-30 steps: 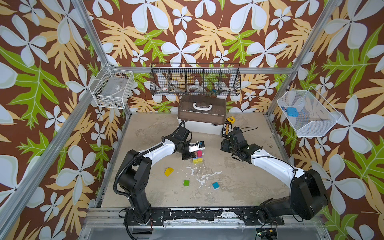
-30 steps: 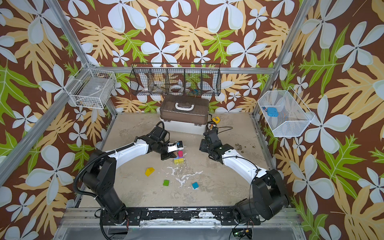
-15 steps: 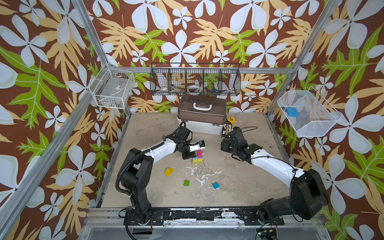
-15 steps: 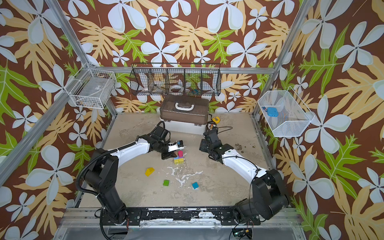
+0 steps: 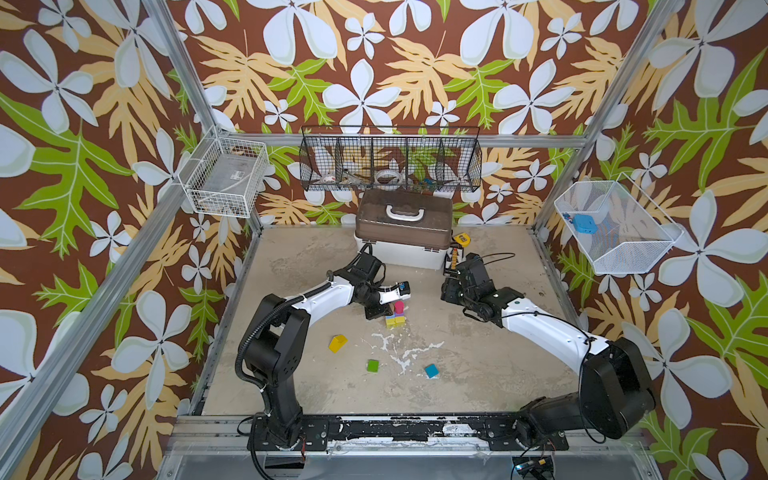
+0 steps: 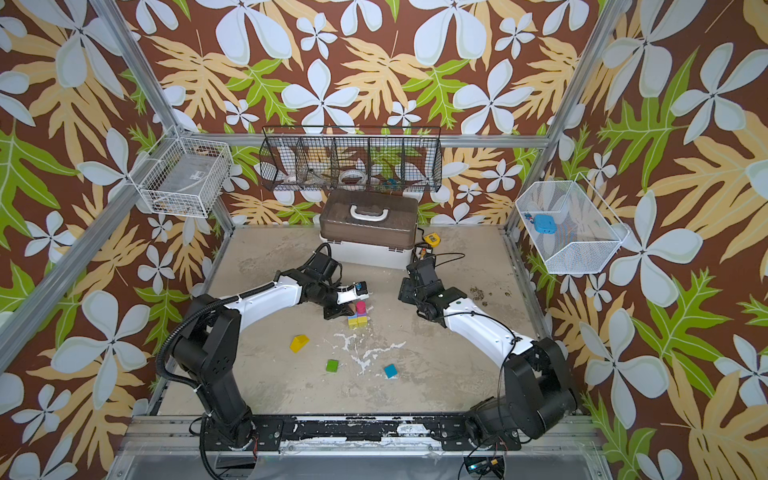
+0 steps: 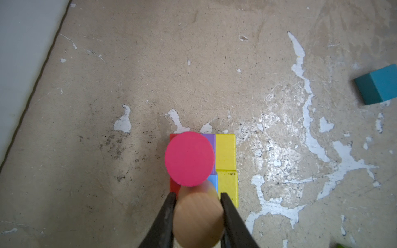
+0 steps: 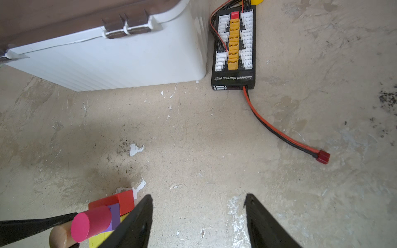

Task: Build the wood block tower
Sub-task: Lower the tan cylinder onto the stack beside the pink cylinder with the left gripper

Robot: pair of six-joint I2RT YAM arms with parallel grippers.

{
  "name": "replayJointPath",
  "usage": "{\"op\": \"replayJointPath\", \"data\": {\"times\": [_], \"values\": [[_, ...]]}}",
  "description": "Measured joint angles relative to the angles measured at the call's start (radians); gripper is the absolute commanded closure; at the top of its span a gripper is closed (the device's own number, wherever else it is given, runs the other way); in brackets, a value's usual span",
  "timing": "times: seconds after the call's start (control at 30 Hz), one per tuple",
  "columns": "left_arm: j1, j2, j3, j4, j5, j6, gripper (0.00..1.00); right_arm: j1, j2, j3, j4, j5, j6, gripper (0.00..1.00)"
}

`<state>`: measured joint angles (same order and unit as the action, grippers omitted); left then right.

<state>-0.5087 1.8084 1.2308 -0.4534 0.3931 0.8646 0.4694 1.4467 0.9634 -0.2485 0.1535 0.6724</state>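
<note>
Mid-table stands the wood block tower (image 5: 395, 319), directly under the left gripper (image 7: 198, 195). Its jaws are clamped on a tan cylinder (image 7: 197, 221), long axis upright, seen end-on. A pink cylinder (image 7: 189, 158) stands on the tower just beside it. A blue block (image 7: 213, 181) shows beneath, likely the seat, straight down. The right gripper (image 8: 197, 196) is parted and empty, off to the tower's right, so the left arm is nearer.

Left arm (image 5: 328, 296) and right arm (image 5: 544, 328) are showing white shells, black joints. Corrugated black conduit (image 5: 249, 334) is running along the left — thin cable (image 5: 498, 254) is looping off the right.
</note>
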Motion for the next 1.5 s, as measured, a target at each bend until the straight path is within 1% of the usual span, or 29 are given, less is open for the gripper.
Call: {"op": "replayJointPath", "data": {"times": [0.37,0.67,1.03,1.13,1.37,1.5], "values": [[0.0,0.014,0.009,-0.014,0.0,-0.001,1.0,0.0,0.001,0.0,0.0,-0.001,0.0,0.32],[0.0,0.017,0.013,-0.015,0.0,-0.003,0.87,0.0,0.003,0.0,0.0,-0.001,0.0,0.32],[0.0,0.017,0.015,-0.017,-0.003,-0.004,0.81,0.0,0.003,0.0,0.0,-0.007,0.0,0.32],[0.0,0.017,0.016,-0.017,-0.004,-0.004,0.77,0.0,0.003,0.0,0.0,-0.007,0.0,0.32],[0.0,0.017,0.018,-0.017,-0.003,-0.006,0.66,0.0,0.003,0.0,0.0,-0.008,0.0,0.32],[0.0,0.017,0.019,-0.017,-0.004,-0.006,0.64,0.0,0.003,0.0,0.0,-0.008,0.0,0.32]]}}
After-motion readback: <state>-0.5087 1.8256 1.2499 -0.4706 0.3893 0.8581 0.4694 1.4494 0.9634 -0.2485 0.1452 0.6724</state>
